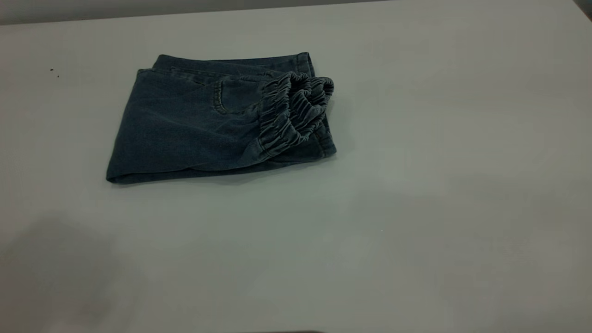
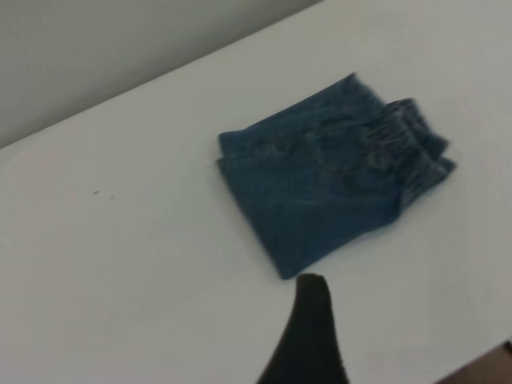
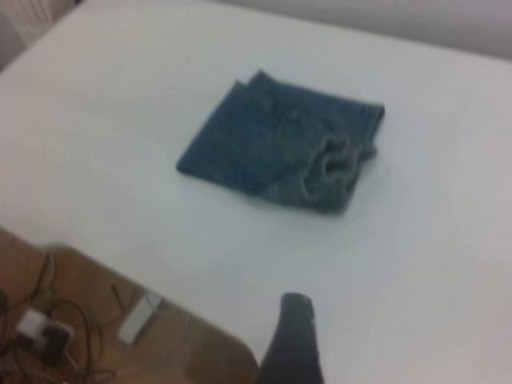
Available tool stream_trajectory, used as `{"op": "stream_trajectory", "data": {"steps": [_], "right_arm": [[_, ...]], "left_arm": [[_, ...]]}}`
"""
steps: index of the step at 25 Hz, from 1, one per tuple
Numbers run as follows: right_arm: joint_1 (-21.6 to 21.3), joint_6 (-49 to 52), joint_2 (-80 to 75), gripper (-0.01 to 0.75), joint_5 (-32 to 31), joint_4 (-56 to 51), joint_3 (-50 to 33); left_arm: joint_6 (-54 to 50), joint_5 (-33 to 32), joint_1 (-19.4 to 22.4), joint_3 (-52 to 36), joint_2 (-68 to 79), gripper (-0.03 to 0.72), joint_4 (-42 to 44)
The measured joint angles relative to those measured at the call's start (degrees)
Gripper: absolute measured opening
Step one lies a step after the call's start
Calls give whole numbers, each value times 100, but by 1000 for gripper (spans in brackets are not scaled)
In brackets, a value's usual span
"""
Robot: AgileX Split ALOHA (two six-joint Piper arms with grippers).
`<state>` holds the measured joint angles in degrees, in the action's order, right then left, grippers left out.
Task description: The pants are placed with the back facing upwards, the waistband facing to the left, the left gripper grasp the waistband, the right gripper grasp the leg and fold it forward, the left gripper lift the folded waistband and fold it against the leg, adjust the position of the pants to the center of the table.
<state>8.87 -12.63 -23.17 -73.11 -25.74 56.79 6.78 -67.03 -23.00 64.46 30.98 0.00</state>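
Note:
The pants (image 1: 208, 125) lie folded into a compact denim rectangle on the table (image 1: 416, 222), left of centre and toward the far edge. Their gathered waistband (image 1: 296, 111) rests on top at the right end, over the leg hem (image 1: 326, 148). No gripper shows in the exterior view. In the left wrist view one black finger (image 2: 312, 328) of the left gripper (image 2: 408, 320) shows, well short of the pants (image 2: 320, 192). The right gripper (image 3: 368, 320) likewise shows one dark finger (image 3: 294, 336), far from the pants (image 3: 272, 144). Both hold nothing.
Wide bare tabletop surrounds the pants in front and to the right. Two small dark specks (image 1: 54, 72) mark the far left. Past the table edge, the right wrist view shows wooden floor with cables and a power strip (image 3: 40, 332).

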Motion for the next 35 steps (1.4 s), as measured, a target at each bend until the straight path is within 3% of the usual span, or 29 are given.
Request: {"op": "stream_trajectory", "data": {"steps": [11, 18, 22, 35], "right_arm": [[0, -94, 1646, 571, 191, 689, -2082], [0, -57, 2299, 571, 650, 822, -2881], [0, -43, 2372, 571, 661, 839, -2960], [0, -43, 2378, 570, 684, 846, -2960]], "left_arm": [[17, 0, 0, -1559, -1353, 568, -78], [17, 0, 0, -2765, -1364, 568, -150], [17, 12, 0, -3374, -1364, 568, -159], [17, 305, 0, -3622, -1364, 568, -184]]}}
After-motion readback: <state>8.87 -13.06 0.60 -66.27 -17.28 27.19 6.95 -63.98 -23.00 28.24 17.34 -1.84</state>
